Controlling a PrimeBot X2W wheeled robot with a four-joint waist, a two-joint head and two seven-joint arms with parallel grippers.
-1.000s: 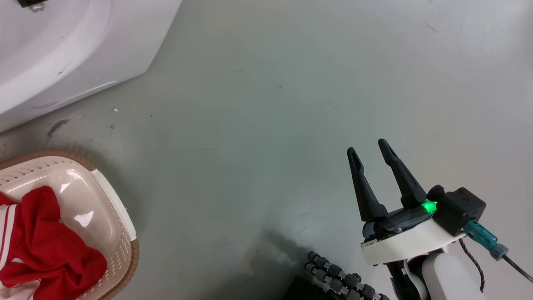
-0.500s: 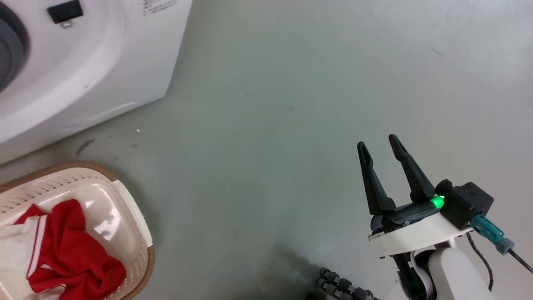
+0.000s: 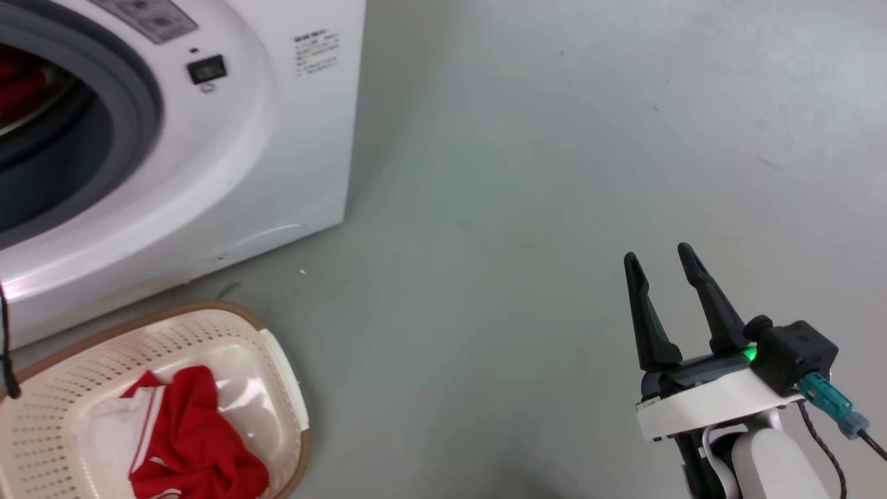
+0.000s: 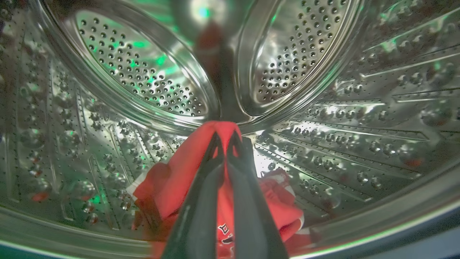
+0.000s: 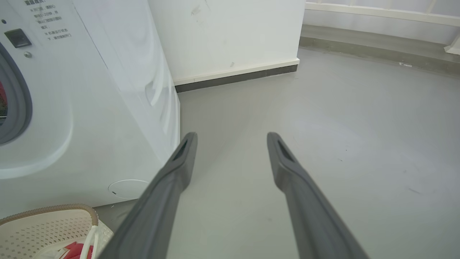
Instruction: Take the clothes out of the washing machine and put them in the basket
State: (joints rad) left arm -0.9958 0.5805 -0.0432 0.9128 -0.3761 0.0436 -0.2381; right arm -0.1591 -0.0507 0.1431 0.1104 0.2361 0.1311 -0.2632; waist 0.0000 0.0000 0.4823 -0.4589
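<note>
Left gripper (image 4: 224, 139) clenched on a red garment (image 4: 172, 180) low in the washing machine (image 3: 263, 138) drum (image 4: 323, 126); right gripper (image 3: 658, 253) spread above the floor (image 3: 485, 208), lower right; second garment (image 3: 194, 436) in basket (image 3: 55, 388), lower left; sticker (image 3: 316, 50) print illegible

Basket (image 3: 62, 409) before washing machine (image 3: 277, 152); clothes (image 3: 194, 436) in basket and drum (image 4: 143, 72).

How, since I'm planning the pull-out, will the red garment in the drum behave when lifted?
Probably floppy: the red garment lies crumpled, peaking where the left claw pinches it. Likely light thin cloth, so it may trail across the drum.
</note>
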